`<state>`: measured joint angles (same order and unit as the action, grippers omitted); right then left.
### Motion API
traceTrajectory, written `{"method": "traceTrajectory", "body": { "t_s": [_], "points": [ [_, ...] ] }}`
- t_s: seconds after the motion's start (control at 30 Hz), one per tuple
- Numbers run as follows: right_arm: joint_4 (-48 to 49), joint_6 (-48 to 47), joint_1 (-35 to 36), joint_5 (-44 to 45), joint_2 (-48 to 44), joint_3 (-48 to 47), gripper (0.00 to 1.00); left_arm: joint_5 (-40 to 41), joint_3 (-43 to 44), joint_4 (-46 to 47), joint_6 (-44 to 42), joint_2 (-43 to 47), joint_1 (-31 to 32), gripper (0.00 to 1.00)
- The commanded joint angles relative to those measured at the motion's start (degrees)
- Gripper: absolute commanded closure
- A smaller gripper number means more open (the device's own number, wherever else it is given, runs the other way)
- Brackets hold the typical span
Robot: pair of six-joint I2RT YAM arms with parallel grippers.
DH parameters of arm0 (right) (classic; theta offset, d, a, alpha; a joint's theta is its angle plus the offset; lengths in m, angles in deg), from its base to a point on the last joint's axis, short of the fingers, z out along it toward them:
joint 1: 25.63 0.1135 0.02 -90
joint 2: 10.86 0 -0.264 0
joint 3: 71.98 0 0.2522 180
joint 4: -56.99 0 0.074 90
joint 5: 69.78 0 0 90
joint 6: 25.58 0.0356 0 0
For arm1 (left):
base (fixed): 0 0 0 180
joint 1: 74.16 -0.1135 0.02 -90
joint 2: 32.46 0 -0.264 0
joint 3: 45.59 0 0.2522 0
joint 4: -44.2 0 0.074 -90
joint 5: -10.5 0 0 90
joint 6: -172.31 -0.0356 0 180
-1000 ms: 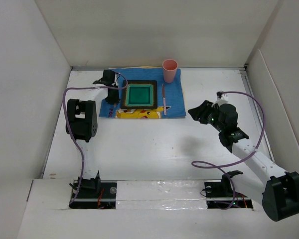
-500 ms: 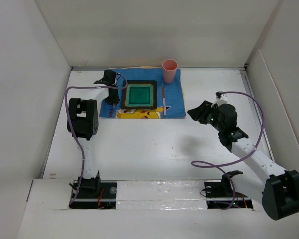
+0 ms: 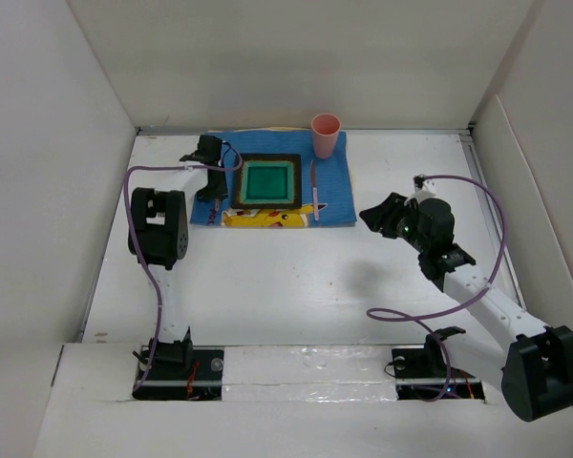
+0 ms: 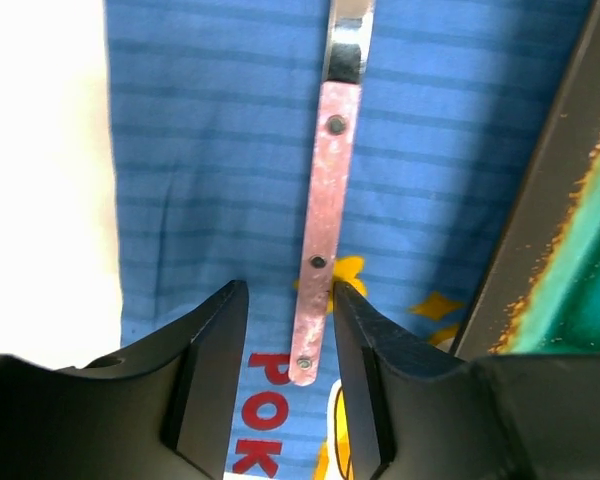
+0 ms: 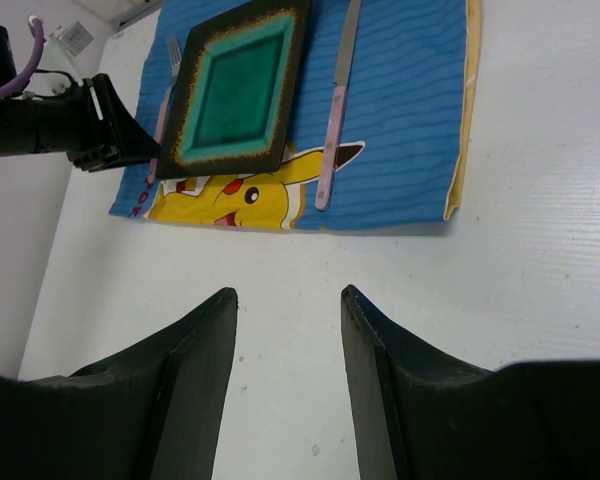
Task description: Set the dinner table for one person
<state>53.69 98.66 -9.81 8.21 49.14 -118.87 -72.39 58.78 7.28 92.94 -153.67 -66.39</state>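
Straddles, with the left gripper (image 4: 288, 295), the near end of the pink-handled fork (image 4: 325, 200): jaws partly open, nothing clamped. Lies flat on the blue placemat (image 4: 210, 150) at the far side of the dinner table (image 3: 296, 277), long axis near-to-far, tines toward the back wall. Hovers over bare table with the right gripper (image 5: 285, 300) partly open, empty.

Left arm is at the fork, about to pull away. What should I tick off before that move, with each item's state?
1. Left gripper not clamping the fork: ok, jaws apart, gap on one side of the handle.
2. Other finger clear of the handle: cannot tell.
3. Fork flat on the placemat, left of the plate: ok.
4. Knife right of the plate: ok.
5. Cup upright at the placemat's far right corner: ok.
6. Right gripper open, empty, over bare table: ok.
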Motion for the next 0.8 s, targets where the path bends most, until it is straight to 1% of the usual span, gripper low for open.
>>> {"method": "traceTrajectory", "body": {
  "t_s": [0.0, 0.07, 0.13, 0.17, 0.2, 0.23, 0.27, 0.3, 0.33, 0.37, 0.4, 0.43, 0.47, 0.53, 0.57, 0.6, 0.63, 0.67, 0.7, 0.73, 0.77],
  "points": [
    [1.41, -1.1, -0.34, -0.21, -0.68, -0.36, 0.49, 3.51, -1.13, -2.42, 1.67, 5.53, -0.39, 0.63],
    [1.41, -1.19, -0.34, 0.06, -0.86, -0.36, 0.49, 4.83, -2.01, -1.72, 2.63, 8.61, 0.23, 0.61],
    [1.23, -1.28, -0.34, 0.23, -0.68, -0.36, 0.49, 5.97, -2.19, -1.72, 3.77, 11.24, 1.02, 0.56],
    [1.23, -1.28, -0.34, 0.23, -0.68, -0.36, 0.49, 6.68, -2.1, -1.72, 4.22, 14.3, 1.89, 0.54],
    [1.23, -1.45, -0.34, 0.32, -0.86, -0.36, 0.55, 7.12, -2.19, -1.45, 4.83, 15.99, 2.51, 0.46],
    [1.14, -1.63, -0.34, 0.32, -1.03, -0.36, 0.58, 7.12, -2.28, -1.1, 5.27, 18.0, 3.73, 0.42],
    [1.06, -1.89, -0.34, 0.49, -1.38, -0.36, 0.6, 6.86, -2.54, -0.93, 5.8, 22.55, 4.35, 0.38],
    [0.62, -2.5, -0.34, 0.67, -1.73, -0.36, 0.71, 4.86, -3.67, -0.58, 6.76, 25.29, 4.88, 0.33],
    [0.35, -2.77, -0.34, 1.72, -2.95, -0.36, 0.77, 3.45, -4.99, 1.34, 7.2, 28.63, 5.67, 0.3],
    [0.27, -2.95, -0.34, 2.42, -3.66, -0.1, 0.84, 2.39, -6.57, 2.75, 7.56, 35.53, 5.68, 0.28],
    [0.53, -2.86, -0.34, 2.95, -4.54, 0.25, 0.95, -0.06, -9.89, 3.9, 7.99, 38.99, 5.68, 0.26],
    [0.61, -3.04, -0.34, 3.39, -5.16, 0.6, 0.99, -1.21, -11.49, 5.56, 9.3, 42.51, 5.68, 0.25],
    [0.62, -3.04, -0.34, 4.01, -6.82, 1.13, 1.0, -2.01, -12.9, 6.28, 9.67, 49.33, 5.68, 0.25],
    [1.14, -3.21, -0.34, 4.8, -8.41, 1.74, 1.0, -4.2, -18.25, 8.55, 10.98, 55.78, 5.68, 0.19],
    [1.4, -3.21, -0.34, 5.06, -9.37, 2.36, 1.0, -4.65, -20.45, 9.44, 11.16, 62.26, 6.2, 0.15],
    [1.41, -3.3, -0.34, 5.33, -11.12, 2.54, 1.0, -6.31, -25.52, 10.14, 11.08, 65.37, 6.2, 0.1],
    [1.67, -3.3, -0.34, 5.59, -11.92, 2.8, 0.97, -6.67, -28.09, 11.37, 11.42, 68.36, 6.2, 0.09],
    [1.76, -3.39, -0.34, 6.12, -12.98, 3.15, 0.92, -6.76, -32.47, 11.64, 11.95, 73.52, 6.2, 0.08],
    [1.85, -3.22, -0.34, 6.64, -15.07, 3.68, 0.77, -6.76, -34.43, 11.64, 12.13, 75.66, 6.2, 0.07],
    [1.67, -2.87, -0.34, 7.17, -16.14, 3.77, 0.65, -6.24, -36.45, 11.64, 12.39, 77.94, 6.2, 0.07],
    [0.19, -2.43, -0.34, 8.13, -17.46, 3.25, 0.56, -5.37, -39.95, 11.73, 12.48, 82.05, 6.2, 0.07]
  ]
}}
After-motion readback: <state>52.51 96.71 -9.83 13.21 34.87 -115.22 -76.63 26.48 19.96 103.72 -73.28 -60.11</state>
